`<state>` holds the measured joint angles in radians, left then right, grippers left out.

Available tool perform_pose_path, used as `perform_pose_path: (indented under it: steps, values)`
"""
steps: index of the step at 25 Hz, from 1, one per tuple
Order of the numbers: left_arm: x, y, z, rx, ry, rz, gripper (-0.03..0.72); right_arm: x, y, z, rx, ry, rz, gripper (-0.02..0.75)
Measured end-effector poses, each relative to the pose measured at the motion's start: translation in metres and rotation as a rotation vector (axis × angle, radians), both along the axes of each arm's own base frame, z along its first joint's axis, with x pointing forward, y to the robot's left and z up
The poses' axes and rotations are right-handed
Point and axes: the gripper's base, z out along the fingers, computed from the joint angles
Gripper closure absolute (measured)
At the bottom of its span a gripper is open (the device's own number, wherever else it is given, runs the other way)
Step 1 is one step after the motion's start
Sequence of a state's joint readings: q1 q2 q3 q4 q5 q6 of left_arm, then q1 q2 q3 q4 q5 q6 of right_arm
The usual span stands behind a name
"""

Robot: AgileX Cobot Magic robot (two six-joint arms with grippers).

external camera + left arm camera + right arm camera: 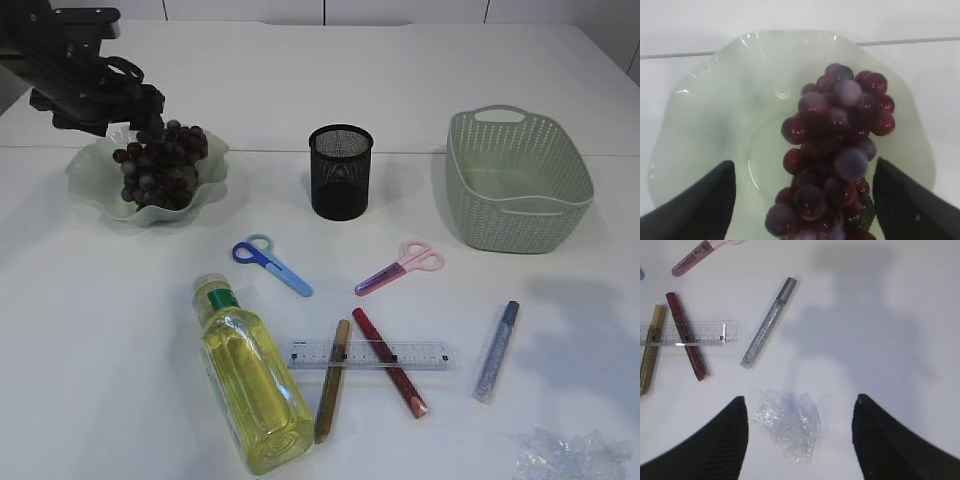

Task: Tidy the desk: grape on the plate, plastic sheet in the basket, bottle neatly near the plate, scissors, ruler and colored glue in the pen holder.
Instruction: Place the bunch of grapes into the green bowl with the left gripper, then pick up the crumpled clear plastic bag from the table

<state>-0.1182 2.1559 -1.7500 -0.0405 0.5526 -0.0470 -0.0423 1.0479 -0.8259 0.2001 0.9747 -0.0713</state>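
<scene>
I've got the grape bunch (835, 155) lying in the ruffled plate (715, 110) with my left pincer (805, 200) spread apart around it, so I'd lift clear next, right pincer (800, 440) gaping over the plastic sheet (787, 427).

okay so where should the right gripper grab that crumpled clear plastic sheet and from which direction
Take the plastic sheet across its bunched middle, coming straight down from above. It lies as a low, loose wad flat on the desk, with no edge standing up to pinch from the side. The right gripper hangs over it with jaws open on either side, so closing around the wad's thickest part should gather the film.
</scene>
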Motion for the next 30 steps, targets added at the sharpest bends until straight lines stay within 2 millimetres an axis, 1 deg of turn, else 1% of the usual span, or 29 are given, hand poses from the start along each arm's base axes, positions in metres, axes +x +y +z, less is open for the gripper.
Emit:
perform_pose_path:
  steps: [2, 5, 7, 10, 13, 15, 17, 19, 22, 24, 27, 30]
  values:
    - [-0.002, 0.000, 0.008, -0.001, -0.008, 0.000, 0.059, 0.000, 0.000, 0.000, 0.000, 0.000, 0.000, 0.226]
    - [-0.009, 0.001, 0.026, -0.002, -0.016, -0.002, 0.075, 0.000, 0.000, 0.000, 0.000, 0.000, 0.000, 0.226]
    - [-0.017, 0.002, 0.040, 0.004, 0.001, -0.005, 0.113, 0.000, 0.000, 0.000, 0.000, 0.000, 0.000, 0.226]
    - [-0.030, 0.005, 0.056, 0.037, 0.060, -0.013, 0.195, 0.000, 0.000, 0.000, 0.000, 0.000, 0.000, 0.226]
    - [-0.045, 0.010, 0.066, 0.092, 0.146, -0.018, 0.280, 0.000, 0.000, 0.000, -0.001, 0.000, 0.002, 0.226]
    - [-0.056, 0.013, 0.073, 0.120, 0.211, -0.017, 0.321, 0.000, 0.000, 0.000, -0.003, -0.001, 0.006, 0.226]
    - [-0.065, 0.015, 0.077, 0.136, 0.270, -0.019, 0.344, 0.000, 0.000, 0.000, -0.007, -0.002, 0.013, 0.226]
    - [-0.072, 0.016, 0.081, 0.149, 0.316, -0.028, 0.351, 0.000, 0.000, 0.000, -0.005, 0.001, 0.015, 0.226]
    - [-0.082, 0.016, 0.084, 0.145, 0.351, -0.033, 0.355, -0.002, 0.001, -0.001, 0.005, 0.026, 0.025, 0.226]
    - [-0.092, 0.015, 0.084, 0.121, 0.367, -0.039, 0.356, -0.004, 0.002, -0.002, 0.008, 0.048, 0.032, 0.227]
    - [-0.113, 0.015, 0.079, 0.088, 0.387, -0.044, 0.356, -0.007, 0.002, -0.003, 0.010, 0.077, 0.039, 0.227]
    - [-0.143, 0.016, 0.077, 0.055, 0.403, -0.045, 0.356, -0.008, 0.003, -0.003, 0.014, 0.093, 0.045, 0.227]
